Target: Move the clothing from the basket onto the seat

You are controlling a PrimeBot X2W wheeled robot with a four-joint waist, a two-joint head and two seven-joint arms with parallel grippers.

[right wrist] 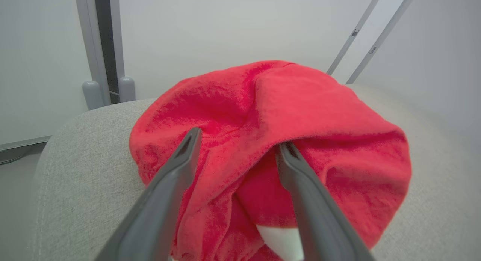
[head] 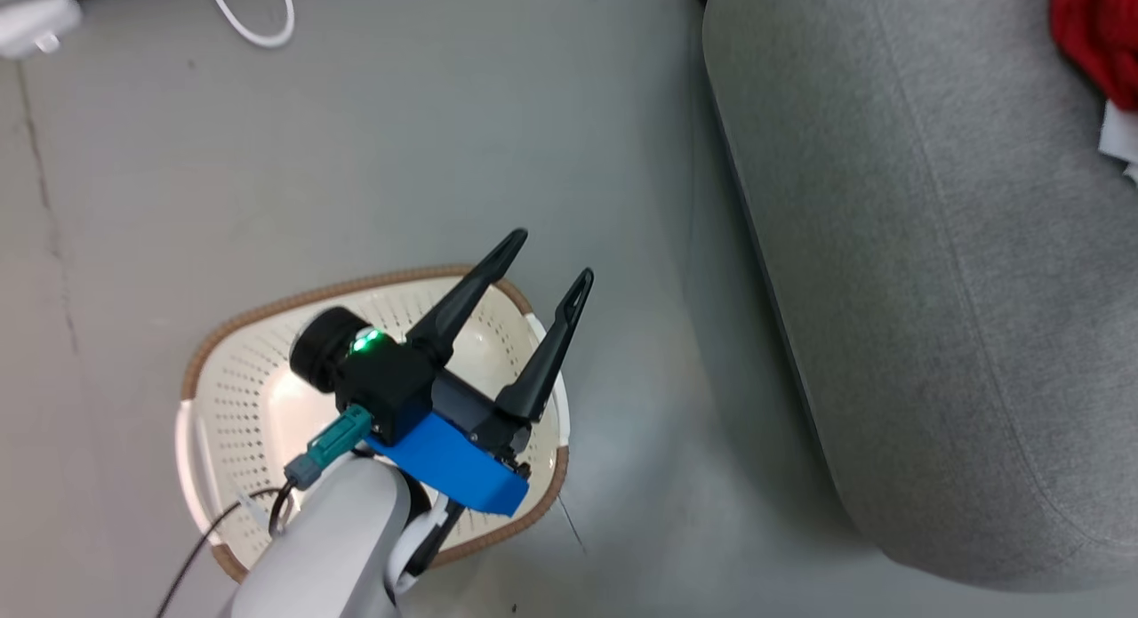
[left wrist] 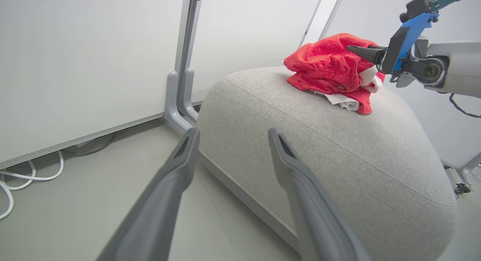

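Red pile spotted on the grey seat, basket parked on the floor

The seat (head: 933, 289) was spread down the right side of the head view, and the basket (head: 233, 396) was sat on the floor at lower left. The clothing (head: 1093, 31) was heaped on the seat at the upper right corner. The left gripper (head: 549, 255) was held over the basket, fingers spread wide, nothing gripped. The right gripper (right wrist: 238, 139) was parted wide too, laid against the red heap, nothing pinched.
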